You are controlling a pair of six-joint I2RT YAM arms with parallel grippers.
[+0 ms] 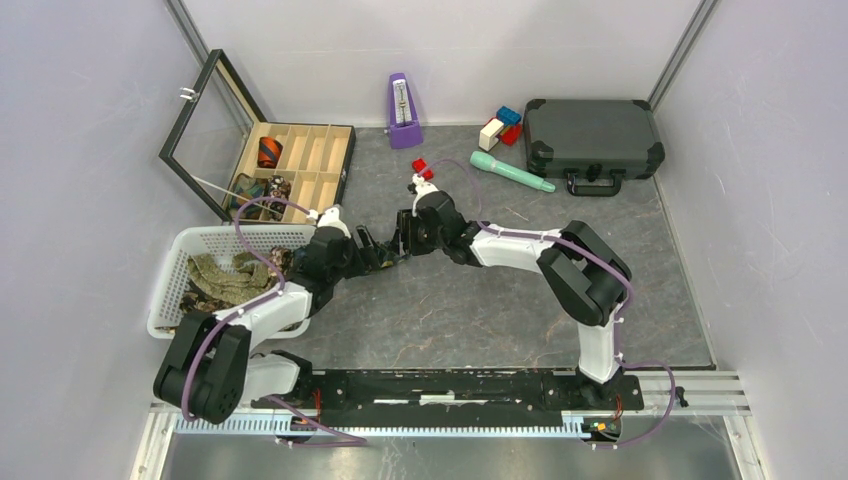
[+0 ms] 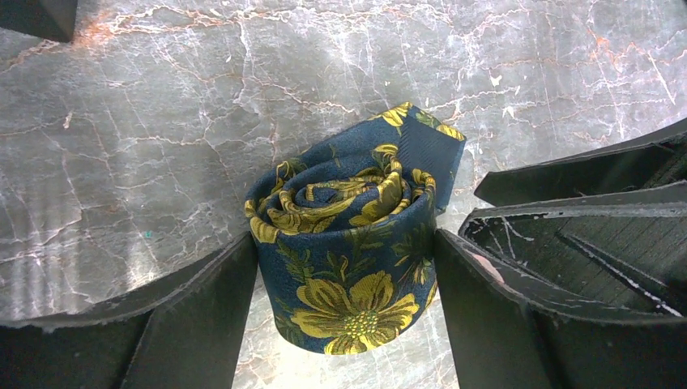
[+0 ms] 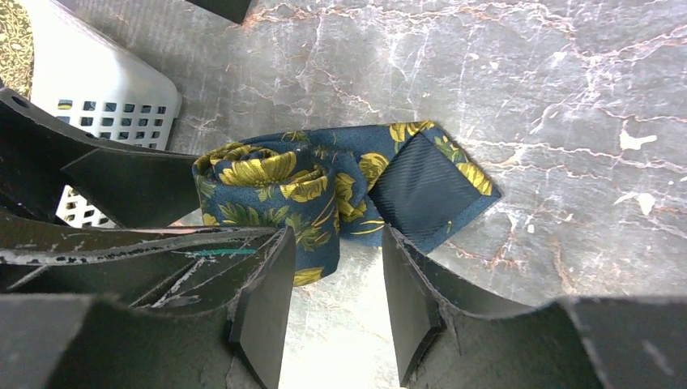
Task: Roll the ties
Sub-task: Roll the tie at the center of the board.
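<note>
Tie point(image 2: 348, 243), navy with yellow flowers, sits coiled on the worktop point(image 2: 121, 121) right of the basket point(image 1: 165, 290) of loose ties point(image 1: 215, 280); left hand point(image 2: 344, 237) is still wide open and closing around the coil's two sides, right hand point(image 3: 336, 235) hangs half-parted over the flat tail end, can't tell if it pinches. Judge it light, soft, slick and springy, likely to unwind if freed, so you should grip across the coil's outer wall with the tail trapped under a finger, never by the tail alone.

Navy tie point(image 2: 348, 267) printed with yellow flowers, on grey marbled table point(image 2: 162, 121).
</note>
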